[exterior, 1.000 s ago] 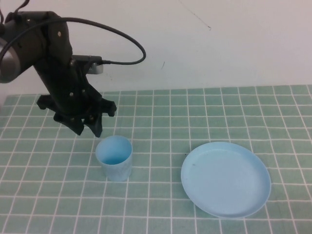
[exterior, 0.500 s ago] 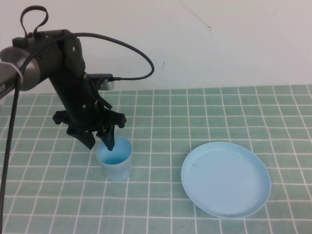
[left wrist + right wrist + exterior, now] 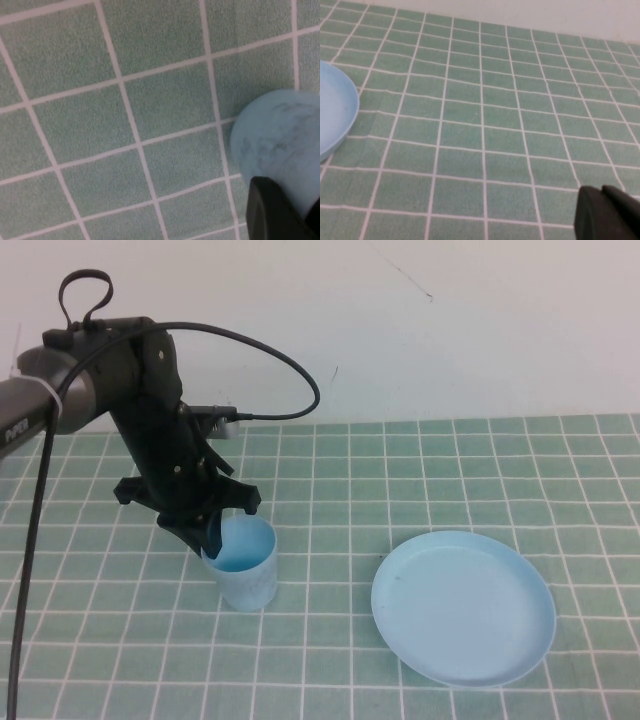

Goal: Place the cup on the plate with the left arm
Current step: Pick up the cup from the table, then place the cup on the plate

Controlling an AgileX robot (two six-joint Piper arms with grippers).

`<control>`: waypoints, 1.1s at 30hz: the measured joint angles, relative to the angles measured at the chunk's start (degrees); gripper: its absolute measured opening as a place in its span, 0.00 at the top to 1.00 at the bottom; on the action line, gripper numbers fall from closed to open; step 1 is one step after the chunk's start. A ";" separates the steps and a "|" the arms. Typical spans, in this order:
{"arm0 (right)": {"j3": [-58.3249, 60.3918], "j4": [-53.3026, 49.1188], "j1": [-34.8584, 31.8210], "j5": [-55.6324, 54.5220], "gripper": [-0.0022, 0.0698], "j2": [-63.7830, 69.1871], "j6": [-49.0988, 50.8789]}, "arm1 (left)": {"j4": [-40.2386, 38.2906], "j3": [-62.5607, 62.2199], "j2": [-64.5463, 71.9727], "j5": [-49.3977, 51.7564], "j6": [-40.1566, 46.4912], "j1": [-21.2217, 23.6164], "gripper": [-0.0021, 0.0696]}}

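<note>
The light blue cup (image 3: 243, 568) stands on the green checked cloth left of centre, leaning slightly. My left gripper (image 3: 206, 532) is lowered onto the cup's left rim, one finger inside and one outside, shut on the wall. In the left wrist view the cup's outside (image 3: 280, 142) shows beside a black finger (image 3: 272, 212). The round light blue plate (image 3: 463, 606) lies to the right of the cup, apart from it and bare. My right gripper (image 3: 602, 212) shows only in the right wrist view, low over the cloth, fingers together, with the plate's edge (image 3: 335, 110) off to one side.
The green cloth with white grid lines (image 3: 400, 480) covers the table up to a white wall (image 3: 450, 330) at the back. The left arm's black cable (image 3: 290, 360) loops above the cup.
My left gripper has come down and rightward from behind the cup onto its left rim and closed there. The cup has shifted slightly right and leans. The plate has not moved.
</note>
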 joint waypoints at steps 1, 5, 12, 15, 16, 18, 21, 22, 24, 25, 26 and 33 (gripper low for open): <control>0.00 0.00 0.00 0.00 0.97 0.00 0.00 | 0.00 0.00 0.00 0.00 0.00 0.00 0.95; 0.00 0.00 0.00 0.00 0.97 0.00 0.00 | 0.13 -1.32 0.00 0.00 0.00 0.00 0.96; 0.00 0.00 0.00 0.00 0.97 0.00 0.00 | -3.04 -9.04 -1.20 0.10 0.00 -1.81 0.96; 0.00 0.00 0.00 0.00 0.97 0.00 0.00 | -4.97 -13.37 -1.57 0.23 -0.57 -4.48 0.96; 0.00 0.00 0.00 0.00 0.97 0.00 0.00 | -5.54 -14.79 -1.57 0.33 -0.71 -5.70 0.96; 0.00 0.00 0.00 0.00 0.97 0.00 0.00 | -5.96 -17.15 -1.57 0.44 -0.82 -8.34 0.96; 0.00 0.00 0.00 0.00 0.97 0.00 0.00 | -6.38 -18.79 -1.57 0.68 -0.92 -12.41 0.96; 0.00 0.00 0.00 0.00 0.97 0.00 0.00 | -6.46 -19.09 -1.57 0.68 -1.19 -13.75 0.96; 0.00 0.00 0.00 0.00 0.97 0.00 0.00 | -6.62 -19.21 -1.57 0.89 -1.62 -15.84 0.96; 0.00 0.00 0.00 0.00 0.97 0.00 0.00 | -6.62 -19.21 -1.57 1.00 -1.76 -16.85 0.96; 0.00 0.00 0.00 0.00 0.97 0.00 0.00 | -6.50 -19.25 -1.44 0.95 -1.88 -17.81 0.96; 0.00 0.00 0.00 0.00 0.97 0.00 0.00 | -5.24 -19.34 1.86 0.95 -3.30 -22.99 0.96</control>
